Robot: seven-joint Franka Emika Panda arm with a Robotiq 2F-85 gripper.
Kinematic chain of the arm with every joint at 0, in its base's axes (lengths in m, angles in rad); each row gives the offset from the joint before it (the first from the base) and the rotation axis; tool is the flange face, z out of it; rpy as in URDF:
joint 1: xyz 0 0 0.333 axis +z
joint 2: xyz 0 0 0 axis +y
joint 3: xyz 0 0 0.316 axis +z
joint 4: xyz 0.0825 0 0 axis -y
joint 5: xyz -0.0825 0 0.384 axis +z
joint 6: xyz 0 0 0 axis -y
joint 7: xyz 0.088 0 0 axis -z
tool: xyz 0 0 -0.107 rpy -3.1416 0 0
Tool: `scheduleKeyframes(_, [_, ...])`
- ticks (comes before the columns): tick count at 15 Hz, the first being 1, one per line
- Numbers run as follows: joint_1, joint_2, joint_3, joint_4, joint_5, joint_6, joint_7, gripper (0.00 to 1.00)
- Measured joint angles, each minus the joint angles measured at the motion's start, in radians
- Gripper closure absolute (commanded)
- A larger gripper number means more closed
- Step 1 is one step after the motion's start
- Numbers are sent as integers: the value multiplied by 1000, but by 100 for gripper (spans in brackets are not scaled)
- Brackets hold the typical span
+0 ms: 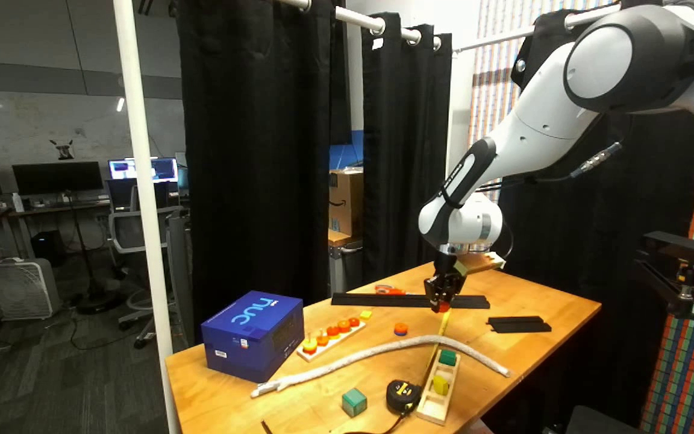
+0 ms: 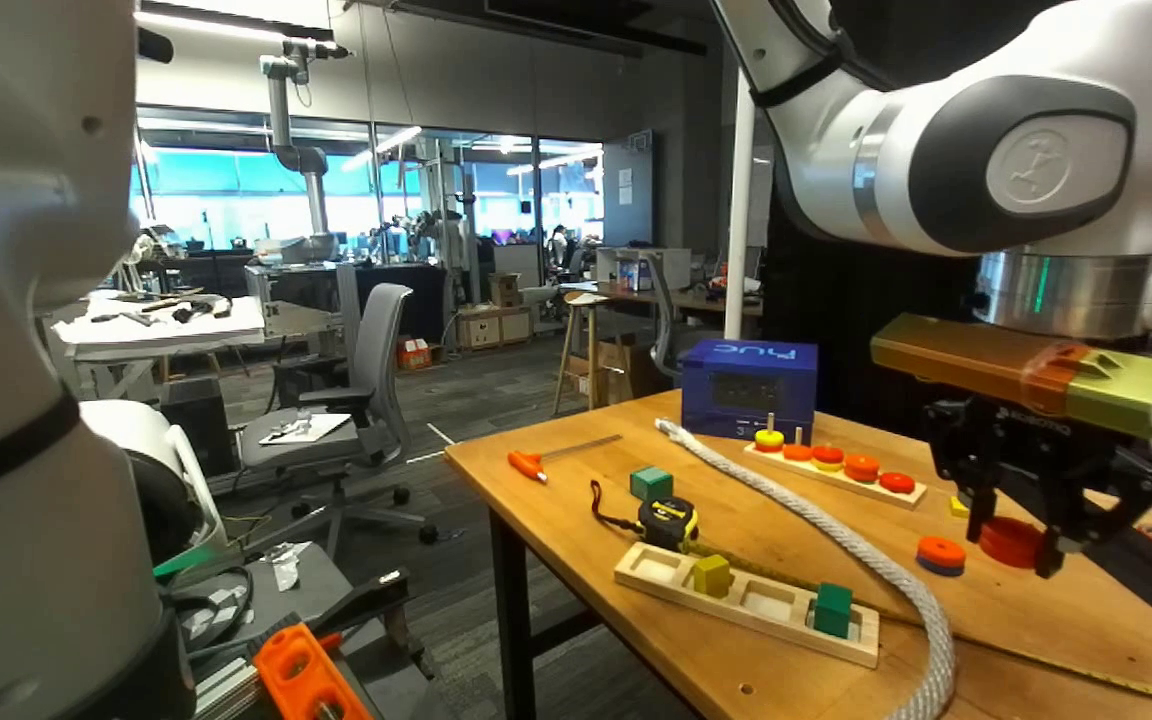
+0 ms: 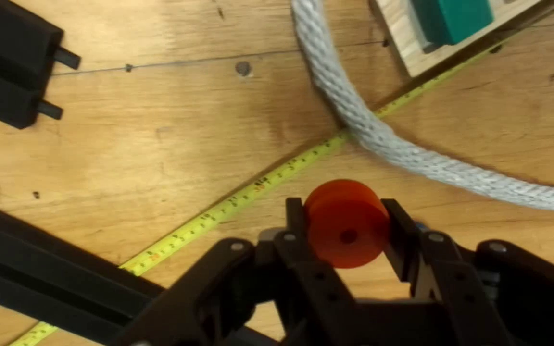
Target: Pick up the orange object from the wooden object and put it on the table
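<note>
Orange disc [image 2: 1011, 542] in the grip!

Here's the gripper [image 3: 343, 216], jaws clamped on the disc, holding it over the table [image 3: 200, 120]! In an exterior view, the wooden peg board [image 2: 834, 478] lies at 10 o'clock from the disc.

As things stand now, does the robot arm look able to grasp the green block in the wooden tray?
Probably not yet: the gripper holds a red-orange disc, so it is occupied. Otherwise the way looks open: the green block sticks up from the wooden tray, with nothing on top.
</note>
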Motion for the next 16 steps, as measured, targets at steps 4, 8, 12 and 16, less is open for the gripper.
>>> scheduleKeyframes(4, [-79, 35, 1, 7, 24, 25, -59, 83])
scheduleKeyframes(8, [-124, 77, 5, 20, 36, 26, -82, 83])
scheduleKeyframes(12, [-147, 120, 16, 39, 39, 26, -86, 83])
scheduleKeyframes(16, [-163, 150, 23, 51, 39, 37, -86, 83])
